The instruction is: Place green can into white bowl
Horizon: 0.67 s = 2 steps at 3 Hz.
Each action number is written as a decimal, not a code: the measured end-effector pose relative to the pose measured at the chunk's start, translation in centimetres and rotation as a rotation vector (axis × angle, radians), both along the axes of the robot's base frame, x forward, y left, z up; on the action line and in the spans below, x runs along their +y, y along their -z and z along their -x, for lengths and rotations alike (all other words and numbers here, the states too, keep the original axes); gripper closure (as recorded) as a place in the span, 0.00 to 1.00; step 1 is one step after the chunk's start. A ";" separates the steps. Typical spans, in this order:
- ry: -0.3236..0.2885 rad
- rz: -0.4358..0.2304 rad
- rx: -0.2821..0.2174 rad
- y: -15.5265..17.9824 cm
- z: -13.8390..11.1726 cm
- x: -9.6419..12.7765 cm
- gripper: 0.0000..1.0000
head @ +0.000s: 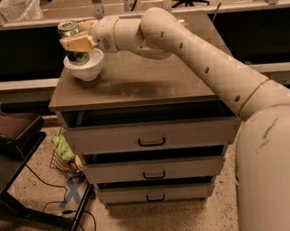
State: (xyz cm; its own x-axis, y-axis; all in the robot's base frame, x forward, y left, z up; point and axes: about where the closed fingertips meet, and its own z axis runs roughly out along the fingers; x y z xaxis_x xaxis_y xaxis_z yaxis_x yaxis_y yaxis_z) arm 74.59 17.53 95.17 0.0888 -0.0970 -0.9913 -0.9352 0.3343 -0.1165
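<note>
Gripper: clamped around the green can at mid-body.
Can axis: upright, base seen within the rim below.
White bowl: directly beneath the gripper, on the cabinet.

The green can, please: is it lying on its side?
No: the tool over the white bowl holds the green can upright, its base inside.
</note>
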 end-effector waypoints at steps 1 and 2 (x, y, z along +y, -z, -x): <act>0.016 0.011 0.006 0.2 -1.9 -0.6 1.00; 0.025 0.010 0.018 0.4 -2.9 -1.2 1.00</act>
State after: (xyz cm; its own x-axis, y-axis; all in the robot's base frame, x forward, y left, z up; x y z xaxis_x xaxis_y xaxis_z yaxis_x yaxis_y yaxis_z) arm 77.52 16.38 94.76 0.0680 -0.1090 -0.9917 -0.9285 0.3568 -0.1029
